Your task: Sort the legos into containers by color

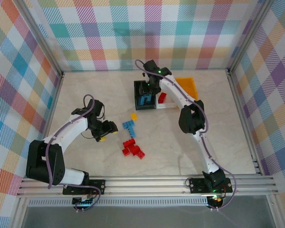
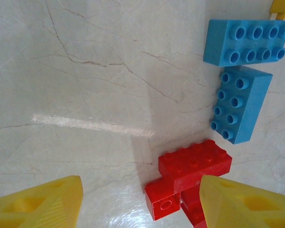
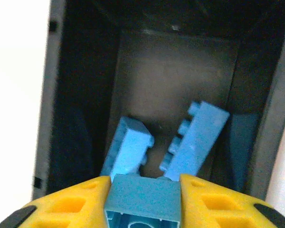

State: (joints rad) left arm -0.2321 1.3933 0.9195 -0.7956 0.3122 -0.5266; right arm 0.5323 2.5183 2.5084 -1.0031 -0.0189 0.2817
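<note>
My right gripper (image 3: 143,202) is opening to let go of a blue lego (image 3: 143,194) over the black container (image 3: 76,95). Two more blue legos (image 3: 128,147) (image 3: 197,137) lie tilted inside. In the top view the right gripper (image 1: 149,85) hangs above the black container (image 1: 137,99). My left gripper (image 2: 140,199) is open, low over the table. A cluster of red legos (image 2: 194,164) lies just inside its right finger (image 2: 242,204). Two blue legos (image 2: 247,42) (image 2: 240,104) lie beyond them. From above, the left gripper (image 1: 104,132) sits just left of the blue legos (image 1: 129,127) and red legos (image 1: 133,148).
An orange container (image 1: 187,85) stands at the back right. A clear container (image 1: 167,106) next to the black one holds a red lego (image 1: 162,98). A yellow lego (image 1: 133,116) lies on the table near the blue ones. Checked walls ring the table.
</note>
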